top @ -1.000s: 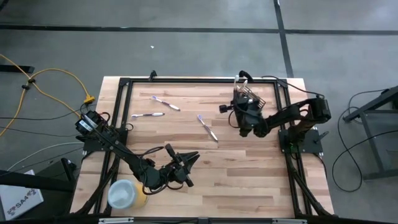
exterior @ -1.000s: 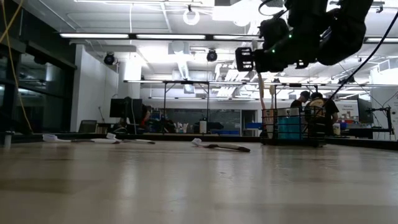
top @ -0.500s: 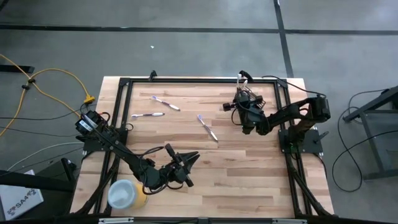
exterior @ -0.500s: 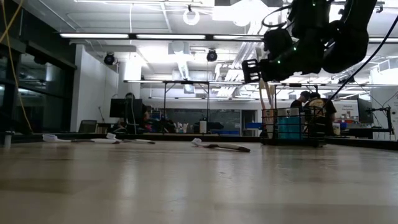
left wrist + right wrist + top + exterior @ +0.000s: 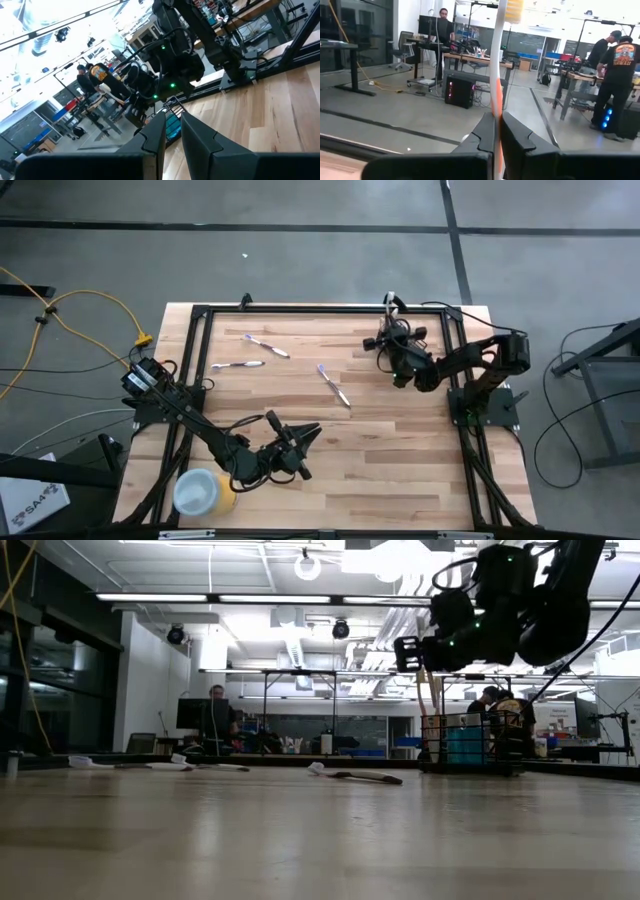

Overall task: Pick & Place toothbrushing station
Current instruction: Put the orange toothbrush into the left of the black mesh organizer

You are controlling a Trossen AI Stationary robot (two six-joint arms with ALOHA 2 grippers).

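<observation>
- Over the far right part of the table (image 5: 400, 440), the right gripper (image 5: 392, 330) hangs above the black wire-mesh holder (image 5: 470, 745), its fingers (image 5: 487, 132) clamped on one upright toothbrush (image 5: 497, 75), white with an orange band.
- From table height, that brush's lower end dips into the holder, which stands on the table with a blue thing (image 5: 463, 746) inside; how many tubes that is, I cannot tell.
- Left of the holder, three more toothbrushes lie flat on the wood: the nearest one (image 5: 334, 385) about midway across the table, a second (image 5: 266, 345) farther left near the far edge, a third (image 5: 238, 365) just beside the second.
- Well apart from the holder, over the middle of the table, the left gripper (image 5: 305, 442) hovers with its jaws slightly apart and nothing between them.
- Beside the left arm, at the front left corner, one yellow cylinder with a white top (image 5: 203, 492) stands.
- Beyond the table, three people show in the room: one (image 5: 442, 27) by a desk, two (image 5: 620, 75) at a bench.
</observation>
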